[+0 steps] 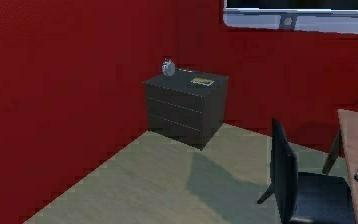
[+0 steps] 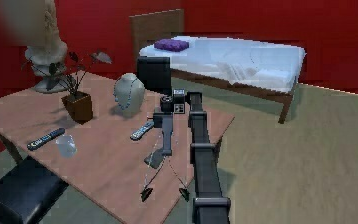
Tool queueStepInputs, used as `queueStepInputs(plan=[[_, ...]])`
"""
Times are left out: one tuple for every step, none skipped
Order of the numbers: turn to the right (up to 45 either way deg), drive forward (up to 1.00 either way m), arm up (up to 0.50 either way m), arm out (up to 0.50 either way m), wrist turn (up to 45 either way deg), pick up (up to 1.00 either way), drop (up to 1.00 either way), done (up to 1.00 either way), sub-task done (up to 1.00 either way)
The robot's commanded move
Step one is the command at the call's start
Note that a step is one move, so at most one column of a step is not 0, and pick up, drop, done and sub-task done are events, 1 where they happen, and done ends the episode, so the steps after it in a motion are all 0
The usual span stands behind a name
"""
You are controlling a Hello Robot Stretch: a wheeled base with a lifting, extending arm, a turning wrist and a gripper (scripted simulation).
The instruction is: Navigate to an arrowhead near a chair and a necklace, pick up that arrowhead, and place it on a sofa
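our gripper (image 2: 164,191) hangs over the near part of the table (image 2: 107,170), its two thin fingers (image 2: 153,180) pointing down at bare tabletop, so we judge that it holds nothing; how its jaws are set we cannot tell. the arm (image 2: 205,165) reaches in from the table's edge, and its dark body sits just beside a remote (image 2: 142,130). a little farther out stands a rounded grey thing (image 2: 130,92), then a potted plant (image 2: 75,100), a second remote (image 2: 44,138) with a pale glassy bit (image 2: 67,147) next to it, and a bust (image 2: 45,45) at the far corner. a dark chair (image 2: 27,195) is pulled up to the table, which fits the task's spot, but which of the small things here is the arrowhead, or the necklace, we cannot tell; we take it to lie somewhere on this table. so the step in hand is the pick, and to do it well we should first be sure of the target, then set the fingers either side of it, come down gently until they meet the wood, and lift straight up, staying clear of the remote and the grey thing. beyond the table lies a bed (image 2: 237,65); ahead of us stands a dark dresser (image 1: 187,105) against red walls.
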Motion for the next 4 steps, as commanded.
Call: queueStepInputs(plan=[[0.0, 0.0, 0.0, 0.0, 45.0, 0.0, 0.0, 0.0, 0.0], [0.0, 0.0, 0.0, 0.0, 45.0, 0.0, 0.0, 0.0, 0.0], [0.0, 0.0, 0.0, 0.0, 45.0, 0.0, 0.0, 0.0, 0.0], [0.0, 0.0, 0.0, 0.0, 18.0, 0.0, 0.0, 0.0, 0.0]])
